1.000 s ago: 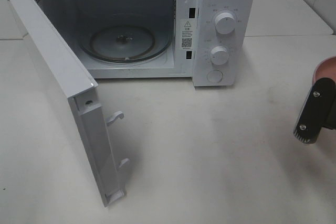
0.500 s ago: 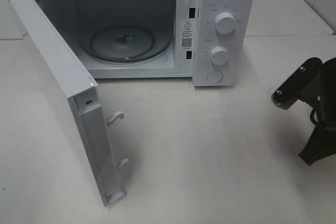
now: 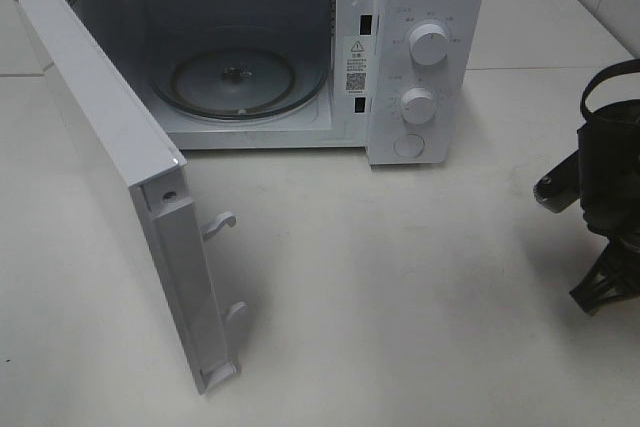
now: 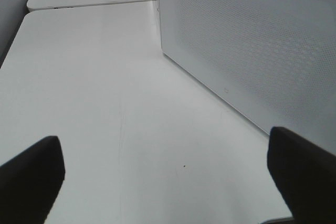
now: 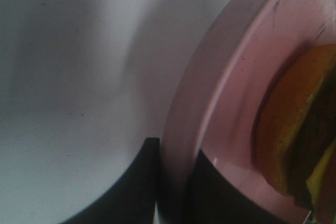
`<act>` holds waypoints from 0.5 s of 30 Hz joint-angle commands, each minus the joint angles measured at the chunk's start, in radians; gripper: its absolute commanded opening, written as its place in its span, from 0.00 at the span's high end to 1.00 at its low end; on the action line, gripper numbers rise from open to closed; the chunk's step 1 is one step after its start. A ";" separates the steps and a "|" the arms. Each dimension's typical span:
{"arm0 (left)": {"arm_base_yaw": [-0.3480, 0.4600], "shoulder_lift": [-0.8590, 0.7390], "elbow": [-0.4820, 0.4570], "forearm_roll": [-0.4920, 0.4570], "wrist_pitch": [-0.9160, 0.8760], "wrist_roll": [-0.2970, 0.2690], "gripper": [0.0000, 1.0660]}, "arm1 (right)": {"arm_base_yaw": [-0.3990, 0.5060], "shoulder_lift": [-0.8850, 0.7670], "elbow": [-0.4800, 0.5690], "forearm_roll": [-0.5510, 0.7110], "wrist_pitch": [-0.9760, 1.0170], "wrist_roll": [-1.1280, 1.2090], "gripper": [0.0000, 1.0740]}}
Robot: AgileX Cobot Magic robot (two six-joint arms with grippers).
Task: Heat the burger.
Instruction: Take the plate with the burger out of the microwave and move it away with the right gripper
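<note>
The burger [image 5: 294, 129] shows only in the right wrist view, where its golden bun edge and a bit of yellow cheese lie on a pink plate [image 5: 231, 77]. My right gripper [image 5: 177, 148] is shut on the plate's rim, one dark finger under it and one on top. In the exterior high view only the right arm [image 3: 610, 157] shows, at the right edge, and it hides the plate and burger. My left gripper [image 4: 168, 182] is open over bare table, nothing between its fingers.
The white microwave [image 3: 425, 7] stands at the back with its door [image 3: 110, 167] swung wide open to the left. Its glass turntable [image 3: 237, 82] has nothing on it. A perforated white microwave panel [image 4: 252, 51] runs close beside the left gripper.
At the right edge the right arm has turned and swung further in front of the plate; the pink rim visible a second ago is now covered. The microwave and left gripper have not moved.
</note>
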 commanded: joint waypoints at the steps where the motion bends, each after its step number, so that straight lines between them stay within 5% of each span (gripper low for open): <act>1: -0.001 -0.020 0.002 -0.002 0.000 -0.006 0.06 | -0.027 0.012 -0.007 -0.047 0.034 0.007 0.94; 15: -0.001 -0.020 0.002 -0.002 0.000 -0.006 0.06 | -0.079 0.148 0.007 -0.086 -0.069 0.012 0.92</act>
